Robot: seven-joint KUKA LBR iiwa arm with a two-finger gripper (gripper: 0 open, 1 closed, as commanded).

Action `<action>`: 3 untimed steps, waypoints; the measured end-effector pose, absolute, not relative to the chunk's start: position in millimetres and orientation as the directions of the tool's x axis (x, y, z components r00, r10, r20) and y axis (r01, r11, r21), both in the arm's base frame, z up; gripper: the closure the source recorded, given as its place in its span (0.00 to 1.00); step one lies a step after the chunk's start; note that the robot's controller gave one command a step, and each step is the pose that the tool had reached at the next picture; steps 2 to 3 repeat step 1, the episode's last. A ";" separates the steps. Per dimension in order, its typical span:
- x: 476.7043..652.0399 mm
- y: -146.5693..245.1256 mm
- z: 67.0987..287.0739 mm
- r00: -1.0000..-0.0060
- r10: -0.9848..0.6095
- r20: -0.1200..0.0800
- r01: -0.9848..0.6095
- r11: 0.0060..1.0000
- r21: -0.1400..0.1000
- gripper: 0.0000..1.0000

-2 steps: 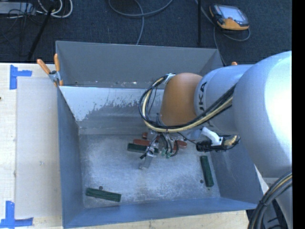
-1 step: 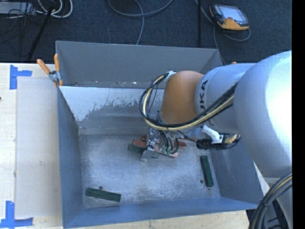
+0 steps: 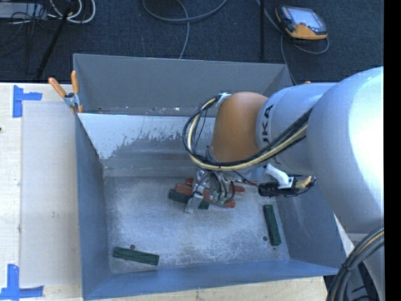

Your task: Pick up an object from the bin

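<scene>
We see the gripper (image 3: 203,196) low over the floor of the grey metal bin (image 3: 125,168), near the middle and somewhat toward the back wall. It is down among a small cluster of pieces. The orange wrist cover (image 3: 238,127) and its cables hide much of it, so we cannot tell how the jaws stand, nor whether anything sits between them.

Nearest to it are a reddish-brown blocky piece (image 3: 185,186) on the side toward the bin's left wall and a dark green bar-like piece (image 3: 177,196) touching that one.

We judge the step in hand to be the grasp. The clustered pieces touch, so a jaw may land on a neighbour. We would settle on one piece, close across its narrow width, and lift straight up so the others are not dragged.

Counting dark green bars, we find three:
- the one in the cluster
- a long flat one (image 3: 271,224) beside the right wall
- another (image 3: 135,256) near the front-left corner

We make out two reddish-brown pieces, the second (image 3: 229,203) on the gripper's far side. More may lie beneath.
</scene>
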State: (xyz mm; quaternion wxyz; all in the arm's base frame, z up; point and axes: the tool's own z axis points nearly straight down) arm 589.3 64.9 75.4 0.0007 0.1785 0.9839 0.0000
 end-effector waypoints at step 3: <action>591.1 65.2 166.9 -0.937 0.350 -0.006 0.350 0.937 0.004 1.00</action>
